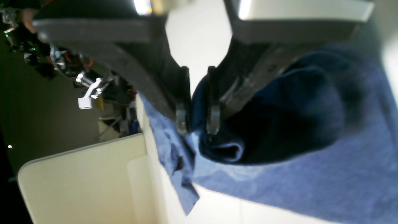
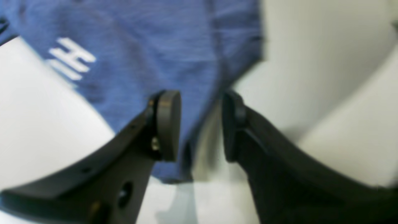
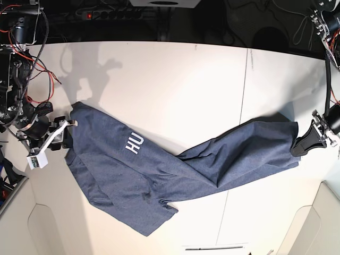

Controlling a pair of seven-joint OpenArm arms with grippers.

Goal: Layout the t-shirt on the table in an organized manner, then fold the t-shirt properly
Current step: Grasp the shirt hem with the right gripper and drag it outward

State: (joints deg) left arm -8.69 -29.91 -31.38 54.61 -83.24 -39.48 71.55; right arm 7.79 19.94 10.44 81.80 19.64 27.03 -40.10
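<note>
The navy t-shirt (image 3: 159, 170) lies stretched in a twisted band across the table (image 3: 186, 79), its white lettering (image 3: 134, 142) facing up near the left end. At the shirt's right end, my left gripper (image 3: 306, 142) has its jaws a little apart; in the left wrist view the fingertips (image 1: 182, 121) of this gripper (image 1: 197, 123) pinch a rolled fabric edge of the shirt (image 1: 311, 174). My right gripper (image 3: 66, 133) is at the shirt's left corner. In the right wrist view this gripper (image 2: 200, 127) is open, with the edge of the shirt (image 2: 155, 46) lying below the gap.
A thin dark seam (image 3: 241, 117) crosses the table. A power strip (image 3: 114, 11) and cables lie beyond the far edge, and loose wires (image 3: 21, 53) hang at the left. Beige side panels (image 3: 16, 223) sit off the front corners, one seen close (image 1: 84, 183).
</note>
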